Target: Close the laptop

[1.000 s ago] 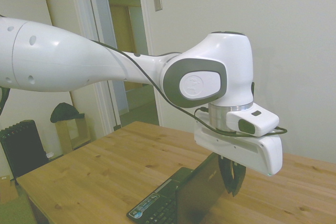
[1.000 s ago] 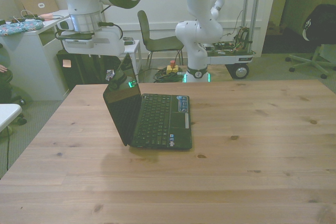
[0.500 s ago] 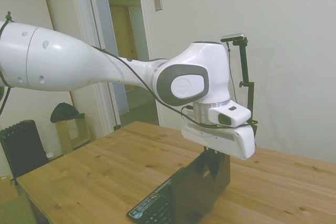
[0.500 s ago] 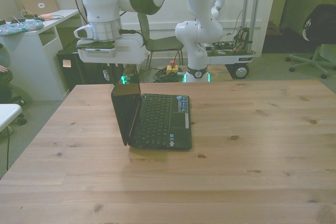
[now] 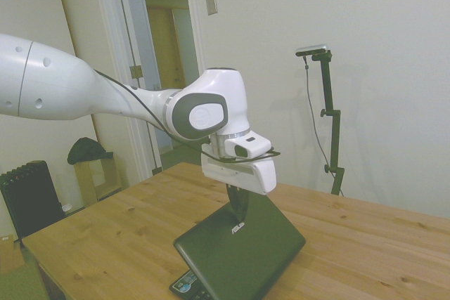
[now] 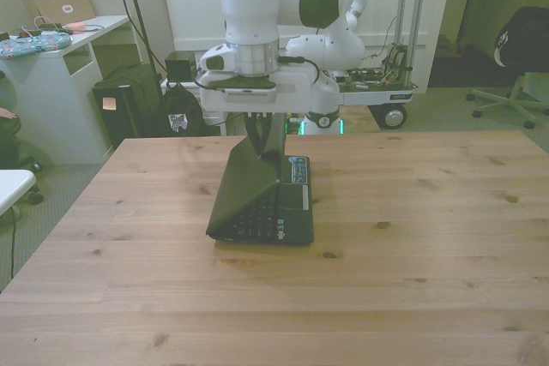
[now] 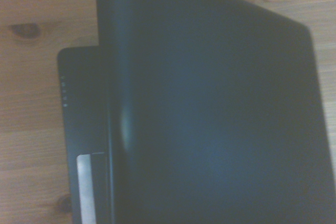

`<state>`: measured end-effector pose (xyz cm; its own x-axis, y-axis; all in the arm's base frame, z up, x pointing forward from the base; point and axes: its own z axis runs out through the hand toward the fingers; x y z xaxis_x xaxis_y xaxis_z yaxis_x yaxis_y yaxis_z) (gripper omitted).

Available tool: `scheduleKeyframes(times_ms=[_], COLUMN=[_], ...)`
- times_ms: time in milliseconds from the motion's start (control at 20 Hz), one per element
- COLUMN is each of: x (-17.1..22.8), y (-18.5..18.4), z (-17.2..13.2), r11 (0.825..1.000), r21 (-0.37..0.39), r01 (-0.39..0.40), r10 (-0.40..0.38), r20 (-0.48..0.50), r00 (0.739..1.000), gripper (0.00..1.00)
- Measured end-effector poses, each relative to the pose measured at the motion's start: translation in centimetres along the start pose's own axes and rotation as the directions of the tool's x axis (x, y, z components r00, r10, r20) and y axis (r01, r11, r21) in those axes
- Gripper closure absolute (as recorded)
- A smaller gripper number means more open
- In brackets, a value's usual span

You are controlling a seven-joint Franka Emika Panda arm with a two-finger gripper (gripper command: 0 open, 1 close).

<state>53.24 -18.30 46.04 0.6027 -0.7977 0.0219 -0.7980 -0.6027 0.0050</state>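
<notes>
The laptop [image 6: 244,182] lies on the wooden table [image 6: 412,237], its glossy dark lid leaning low over the black keyboard [image 6: 262,217], still some way off the base. In the side view the lid [image 5: 239,251] shows its small silver logo, and a bluish sticker [image 5: 184,284] peeks out at the base's front corner. My gripper [image 5: 240,214] points straight down with its dark fingers together, tips resting on the lid's outer face near its upper edge; it holds nothing. From the front, the gripper [image 6: 260,145] stands just above the lid's top edge. The wrist view is filled by the blurred lid [image 7: 210,119].
Behind the table stand a second white robot arm [image 6: 334,49] on a wheeled cart, a white desk [image 6: 60,49] at the front view's left and a black office chair [image 6: 523,49] at its right. A dark radiator [image 5: 28,198] stands beyond the table [image 5: 126,230].
My gripper has swept toward the front view's right, pushing the lid from nearly upright down to a low tilt over the keyboard. The base has stayed in place.
</notes>
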Motion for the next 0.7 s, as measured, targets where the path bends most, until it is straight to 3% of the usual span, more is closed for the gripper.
scheduleKeyframes(times_ms=[400,550,650,700], x=[-1.7,-2.2,-3.7,-4.9], y=[0.2,-0.6,-1.7,-2.3], z=[8.1,6.9,4.0,1.9], r11=[0.999,1.0,1.0,1.0], r21=[-0.043,-0.026,-0.002,0.01], r01=[-0.011,-0.006,-0.001,0.005], r10=[0.013,0.007,0.001,-0.005], r20=[0.048,0.031,0.012,0.004], r00=[0.999,0.999,1.0,1.0], gripper=[1.0,1.0,1.0,0.0])
